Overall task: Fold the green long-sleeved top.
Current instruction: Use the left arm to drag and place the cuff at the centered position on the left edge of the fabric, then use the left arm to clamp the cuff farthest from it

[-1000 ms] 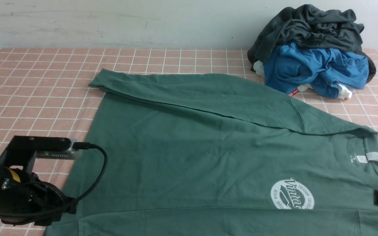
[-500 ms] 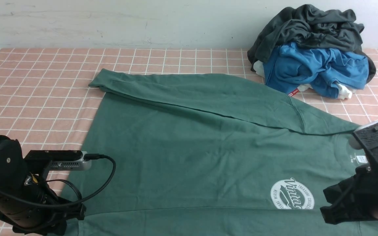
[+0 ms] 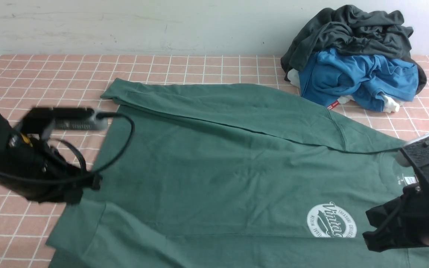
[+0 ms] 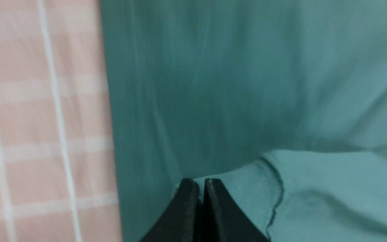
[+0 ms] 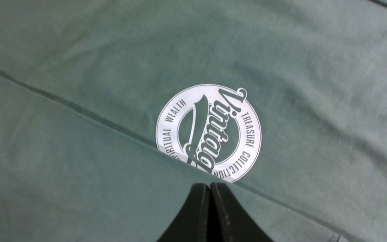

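Altogether: one green top [image 3: 218, 167], one grey garment [image 3: 348, 29], one blue garment [image 3: 356, 74], two end effectors.
Top: matte knit, spread across the middle of the worktop [image 3: 50, 93]; far sleeve folded over the body; round white logo [image 5: 208, 132]; ribbed cuff [image 4: 247, 191].
Worktop: pink cloth with a white grid.
Pile: grey over blue, crumpled, far right.
Left end effector [image 4: 201, 184]: jaws pressed together, pinching the top at the cuff, with the cloth raised there.
Right end effector [image 5: 209, 186]: jaws pressed together, gripping nothing, above the near sleeve just beside the logo.
Hard to see: left wrist view is blurred; the front view cuts off the top's near edge; the right arm hides part of the neck.
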`<move>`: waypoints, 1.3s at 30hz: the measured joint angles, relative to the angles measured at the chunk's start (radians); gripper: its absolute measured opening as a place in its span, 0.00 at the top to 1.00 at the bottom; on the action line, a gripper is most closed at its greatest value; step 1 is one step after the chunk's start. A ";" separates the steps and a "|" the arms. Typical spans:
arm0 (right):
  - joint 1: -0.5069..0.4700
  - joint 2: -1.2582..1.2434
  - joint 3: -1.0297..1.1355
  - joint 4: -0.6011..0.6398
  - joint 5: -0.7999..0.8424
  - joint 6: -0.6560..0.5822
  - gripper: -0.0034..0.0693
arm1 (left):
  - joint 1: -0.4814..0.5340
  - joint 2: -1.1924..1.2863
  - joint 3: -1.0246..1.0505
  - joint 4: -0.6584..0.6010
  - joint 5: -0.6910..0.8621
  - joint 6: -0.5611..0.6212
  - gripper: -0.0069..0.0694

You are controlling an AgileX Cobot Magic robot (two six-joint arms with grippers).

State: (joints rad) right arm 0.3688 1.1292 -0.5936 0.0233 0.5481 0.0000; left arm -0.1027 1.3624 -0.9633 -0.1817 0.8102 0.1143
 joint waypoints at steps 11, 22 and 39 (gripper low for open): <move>0.000 0.000 0.000 -0.023 -0.005 0.000 0.97 | 0.004 0.260 -0.300 0.130 -0.073 -0.064 0.91; 0.000 0.000 0.000 0.002 -0.021 0.000 0.97 | 0.037 0.747 -0.829 0.150 0.025 -0.143 0.51; 0.000 0.000 0.000 0.005 -0.052 0.000 0.97 | 0.081 1.274 -1.519 0.278 0.047 -0.500 0.40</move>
State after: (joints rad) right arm 0.3688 1.1292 -0.5936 0.0284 0.4958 0.0000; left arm -0.0215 2.6364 -2.4823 0.0959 0.8567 -0.3859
